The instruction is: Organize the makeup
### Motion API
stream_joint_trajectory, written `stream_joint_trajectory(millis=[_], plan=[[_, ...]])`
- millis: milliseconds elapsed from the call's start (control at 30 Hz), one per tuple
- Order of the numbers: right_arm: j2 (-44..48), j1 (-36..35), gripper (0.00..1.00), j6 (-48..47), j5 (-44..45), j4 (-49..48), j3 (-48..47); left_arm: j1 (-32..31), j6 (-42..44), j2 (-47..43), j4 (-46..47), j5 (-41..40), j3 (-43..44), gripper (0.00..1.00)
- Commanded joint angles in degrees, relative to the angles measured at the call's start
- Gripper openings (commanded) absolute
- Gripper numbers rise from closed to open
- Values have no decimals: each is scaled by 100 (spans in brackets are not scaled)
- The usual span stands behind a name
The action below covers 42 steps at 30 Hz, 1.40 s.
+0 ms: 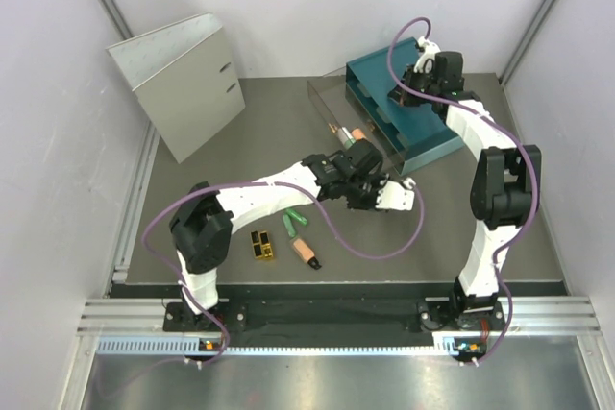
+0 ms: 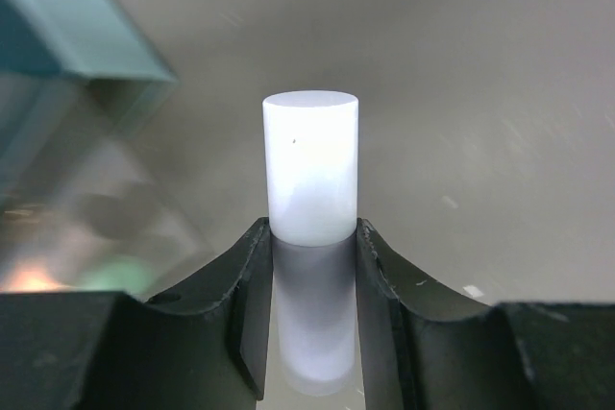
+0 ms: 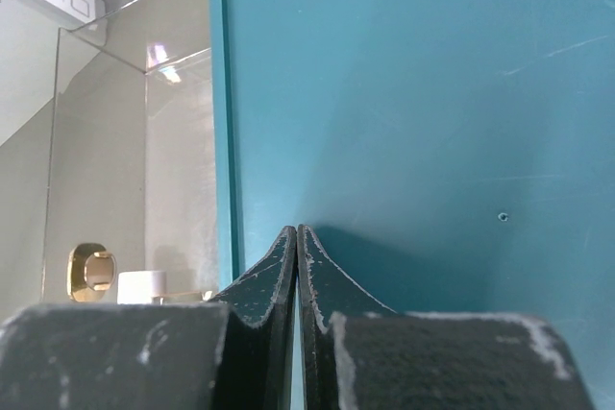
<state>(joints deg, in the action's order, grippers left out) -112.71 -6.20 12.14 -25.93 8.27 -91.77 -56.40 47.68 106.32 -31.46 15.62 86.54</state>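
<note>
One white tube [image 2: 310, 165], grasped across its lower half by the left gripper [image 2: 310, 229], blunt end poking out past the two black fingers [image 2: 245, 276]. Held right of centre over the grey table [image 1: 250, 141], just off the near corner of the clear box [image 1: 325, 103] and close to the teal drawer box [image 1: 428, 132]. Lifted off the tabletop.

Loose on the table on the near side of the left arm, four more pieces of makeup:
- two green tubes [image 1: 289, 226], side by side and almost touching
- one peach-orange tube [image 1: 307, 253] with a dark end, just nearer than the green pair
- one gold-and-black block [image 1: 260, 244], just left of the tubes

All four close together, well apart from both boxes.

Inside the clear box, from above: one peach-tipped piece [image 1: 356, 133] by the near wall. Through the clear wall from the right wrist: one gold piece [image 3: 88, 271] and one white cap [image 3: 142, 286] beside it. Full count in there not readable.

Right gripper [image 3: 298, 237] clenched on nothing, its two fingers pressed flat together, tips right over the teal box's flat top. Contact with that surface not clear.

One grey drawer cabinet [image 1: 178, 84], standing upright at the far left of the table, well apart from everything else.
</note>
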Motion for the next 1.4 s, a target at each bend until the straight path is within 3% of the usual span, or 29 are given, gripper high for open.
stream_joint_trajectory(millis=[0,233,600,933,1100,1367], plan=[[-665,-22,0,-124,141,1765,326,59,-206,-244,1159,100,503,0],[-797,4,0,-116,88,1871,124,428,-839,81,2556,-120,907,0],[-832,83,0,-115,71,1906,-34,938,-1121,1188,3102,-630,2015,0],[-823,136,0,-116,36,1880,36,1333,-128,1418,3410,-745,1524,0],[-823,136,0,-107,27,1889,27,1421,381,1040,4191,-314,558,0],[-823,136,0,-107,36,1889,54,1430,637,996,3937,-225,442,1]])
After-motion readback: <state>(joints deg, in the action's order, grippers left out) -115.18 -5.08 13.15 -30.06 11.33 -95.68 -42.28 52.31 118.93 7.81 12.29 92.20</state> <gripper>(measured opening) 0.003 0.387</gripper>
